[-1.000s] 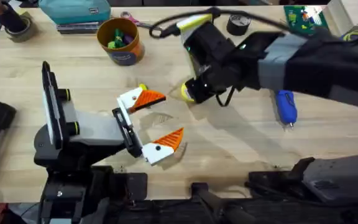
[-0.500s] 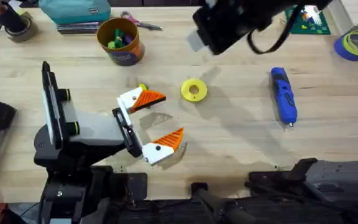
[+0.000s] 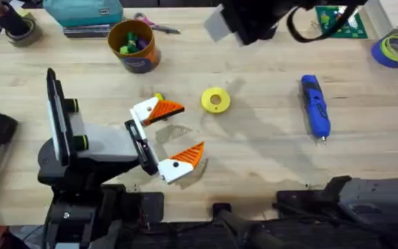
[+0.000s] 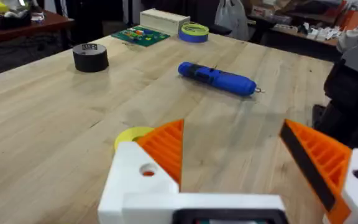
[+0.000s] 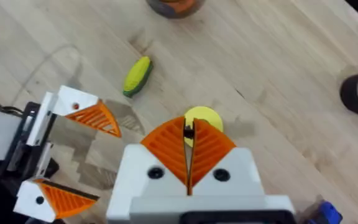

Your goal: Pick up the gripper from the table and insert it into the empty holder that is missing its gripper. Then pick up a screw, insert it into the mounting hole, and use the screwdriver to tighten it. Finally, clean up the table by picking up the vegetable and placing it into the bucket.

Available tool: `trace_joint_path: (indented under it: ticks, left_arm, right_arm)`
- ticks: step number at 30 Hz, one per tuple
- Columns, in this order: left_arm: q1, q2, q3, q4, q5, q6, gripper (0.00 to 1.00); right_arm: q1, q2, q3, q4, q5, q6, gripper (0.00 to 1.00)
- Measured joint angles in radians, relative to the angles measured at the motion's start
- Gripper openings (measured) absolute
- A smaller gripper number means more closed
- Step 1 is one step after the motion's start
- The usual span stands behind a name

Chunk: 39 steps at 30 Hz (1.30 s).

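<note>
My left gripper (image 3: 178, 135) rests open on the table, an orange ribbed pad on each white finger. The orange gripper (image 3: 166, 109) sits in the holder (image 3: 145, 111), whose mounting hole (image 5: 74, 106) shows bare. My right gripper (image 5: 188, 134) hangs high over the yellow disc (image 5: 202, 117), shut on a small dark screw (image 5: 188, 130) at its pad tips. The blue screwdriver (image 3: 315, 107) lies at the right. The vegetable (image 5: 137, 76), a corn cob, lies just beyond the holder finger. The bucket (image 3: 133, 45) stands at the back left.
A black tape roll (image 4: 90, 57) and a blue tape roll (image 3: 394, 50) sit at the back right beside a green board (image 3: 337, 19). A teal case (image 3: 81, 12) and scissors (image 3: 154, 24) lie at the back left. My right arm (image 3: 254, 21) looms dark near the camera.
My right arm has risen from the yellow disc and drawn back toward the far side, its gripper staying shut. The left arm and the table's things have not moved.
</note>
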Motion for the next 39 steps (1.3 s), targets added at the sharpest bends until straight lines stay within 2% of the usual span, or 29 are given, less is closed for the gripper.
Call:
trace_joint_path:
  ticks: [16, 26, 39]
  left_arm:
    - [0.0, 0.0, 0.0, 0.0, 0.0, 0.0, 0.986]
    - [0.0, 0.0, 0.0, 0.0, 0.0, 0.0, 0.985]
    - [0.0, 0.0, 0.0, 0.0, 0.0, 0.0, 0.986]
  right_arm:
    - [0.197, 0.15, 0.121, 0.001, 0.0, -0.019, 0.006]
    - [0.301, 0.192, 0.125, 0.009, 0.0, -0.054, 0.006]
    - [0.34, 0.192, 0.126, 0.015, 0.0, -0.085, 0.006]
